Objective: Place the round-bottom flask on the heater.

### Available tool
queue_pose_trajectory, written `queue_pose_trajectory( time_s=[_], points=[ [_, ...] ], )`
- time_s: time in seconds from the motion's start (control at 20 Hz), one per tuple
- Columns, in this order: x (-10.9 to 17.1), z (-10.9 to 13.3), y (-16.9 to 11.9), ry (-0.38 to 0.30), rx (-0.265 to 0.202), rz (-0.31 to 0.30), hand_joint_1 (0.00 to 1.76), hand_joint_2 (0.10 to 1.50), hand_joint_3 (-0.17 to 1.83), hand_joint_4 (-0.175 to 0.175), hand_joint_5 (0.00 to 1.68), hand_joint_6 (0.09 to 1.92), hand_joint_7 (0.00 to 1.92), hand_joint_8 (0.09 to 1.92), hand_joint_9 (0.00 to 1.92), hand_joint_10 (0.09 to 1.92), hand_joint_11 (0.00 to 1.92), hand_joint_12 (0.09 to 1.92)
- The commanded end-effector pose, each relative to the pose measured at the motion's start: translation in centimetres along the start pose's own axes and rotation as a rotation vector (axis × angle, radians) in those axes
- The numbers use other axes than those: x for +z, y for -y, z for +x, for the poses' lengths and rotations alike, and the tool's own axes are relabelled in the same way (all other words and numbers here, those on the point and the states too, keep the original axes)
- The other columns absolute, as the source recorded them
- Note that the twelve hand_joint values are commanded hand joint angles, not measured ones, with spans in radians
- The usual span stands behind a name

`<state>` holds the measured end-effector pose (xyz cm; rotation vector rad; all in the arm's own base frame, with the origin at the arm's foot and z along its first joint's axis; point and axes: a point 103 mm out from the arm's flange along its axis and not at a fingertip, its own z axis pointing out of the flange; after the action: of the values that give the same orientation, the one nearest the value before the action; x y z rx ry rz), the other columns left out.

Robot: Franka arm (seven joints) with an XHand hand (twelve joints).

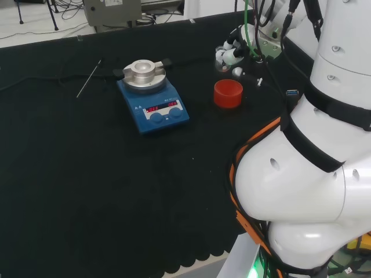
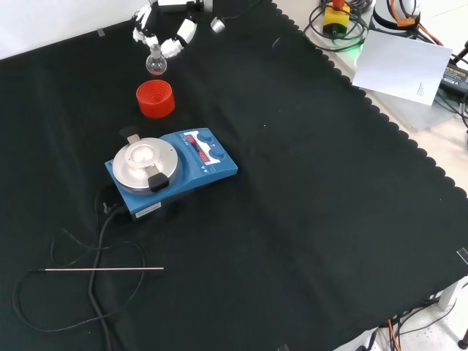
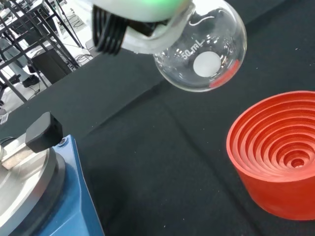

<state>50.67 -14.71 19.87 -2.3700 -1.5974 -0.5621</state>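
Black cloth: the clear round-bottom glass flask is pinched aloft by the hand above the red ribbed stand; carrying across to the blue heater is called for.

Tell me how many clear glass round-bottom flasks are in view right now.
1. The clear glass round-bottom flask hangs in the hand, lifted above the red ribbed ring stand, beyond the blue heater in the front view. Other clear ware could go unnoticed against the black cloth.
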Motion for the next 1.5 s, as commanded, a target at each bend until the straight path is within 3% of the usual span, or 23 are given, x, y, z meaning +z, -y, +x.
queue_pose_trajectory(
  time_s=[0.05, 0.4, 1.5],
  points=[
    [0.2, 0.1, 0.2, 0.002, 0.002, 0.003, 1.09, 0.68, 0.73, 0.175, 1.15, 0.92, 0.72, 0.60, 0.87, 0.53, 0.51, 1.27],
    [0.2, 1.2, -0.2, -0.003, -0.017, 0.009, 1.09, 0.68, 0.73, 0.175, 1.15, 0.92, 0.72, 0.60, 0.88, 0.53, 0.52, 1.27],
    [3.9, 12.5, -0.7, -0.023, -0.163, 0.068, 1.09, 0.67, 0.74, 0.175, 1.15, 0.92, 0.72, 0.59, 0.88, 0.53, 0.53, 1.27]
  ],
)
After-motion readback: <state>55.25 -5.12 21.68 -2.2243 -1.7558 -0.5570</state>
